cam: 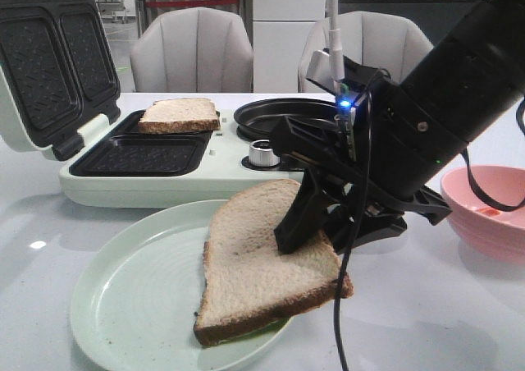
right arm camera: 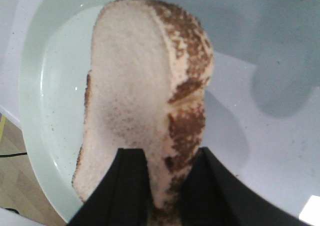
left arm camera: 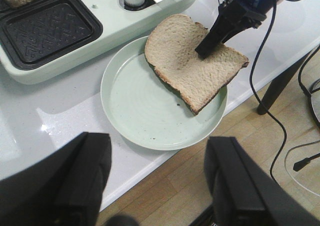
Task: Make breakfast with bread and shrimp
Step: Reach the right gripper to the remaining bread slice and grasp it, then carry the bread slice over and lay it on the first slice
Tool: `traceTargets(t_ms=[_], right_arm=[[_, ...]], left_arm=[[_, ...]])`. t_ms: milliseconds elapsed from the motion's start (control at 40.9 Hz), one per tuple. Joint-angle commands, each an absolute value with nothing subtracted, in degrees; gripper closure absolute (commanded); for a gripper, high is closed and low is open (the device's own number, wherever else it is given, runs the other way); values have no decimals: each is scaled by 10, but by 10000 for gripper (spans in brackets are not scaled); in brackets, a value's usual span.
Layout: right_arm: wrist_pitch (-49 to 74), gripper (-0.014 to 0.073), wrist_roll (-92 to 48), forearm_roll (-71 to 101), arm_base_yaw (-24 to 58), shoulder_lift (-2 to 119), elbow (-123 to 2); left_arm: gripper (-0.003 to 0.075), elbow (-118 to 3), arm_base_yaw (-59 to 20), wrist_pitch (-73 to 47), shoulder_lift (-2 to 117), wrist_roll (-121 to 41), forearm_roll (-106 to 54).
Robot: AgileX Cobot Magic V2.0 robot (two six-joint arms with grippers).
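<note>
so our right gripper [cam: 305,223] is clamped on one bread slice [cam: 267,260], holding it tilted over the pale green plate [cam: 123,297], its lower edge near the plate's surface. our left gripper [left arm camera: 157,181] hangs spread wide with nothing in it, near the plate. the other slice [cam: 179,114] sits in the sandwich maker [cam: 148,178] behind the plate.

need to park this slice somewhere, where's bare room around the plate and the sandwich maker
Free: the left part of the green plate, the sandwich maker's empty near tray, and bare table left of the plate. Crowded: the far tray holds a bread slice; the plate's right side is under the held slice and right gripper.
</note>
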State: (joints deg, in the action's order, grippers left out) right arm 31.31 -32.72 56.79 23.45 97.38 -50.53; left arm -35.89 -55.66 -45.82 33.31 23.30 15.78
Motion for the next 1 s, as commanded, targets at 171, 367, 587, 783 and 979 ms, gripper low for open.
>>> traceTargets(t_ms=[171,367,587,783,979], right_arm=[[313,198,-336,576,234,945,-518],[313,411,-336,576,234,945,-518],[321,549,-334,584,234,928,-518],[330,549,-334,609,235,849,-561],[340,549,-334,657,237,881,-669]], left_arm=[[265,-374,-560,-421,333,233,166],[265,-374,-560,-421,333,233,166],[265,-374,-560,-421,333,233,166],[265,-374,-560,-421,333,233,166],[265,-374,-560,-421,333,233,166]])
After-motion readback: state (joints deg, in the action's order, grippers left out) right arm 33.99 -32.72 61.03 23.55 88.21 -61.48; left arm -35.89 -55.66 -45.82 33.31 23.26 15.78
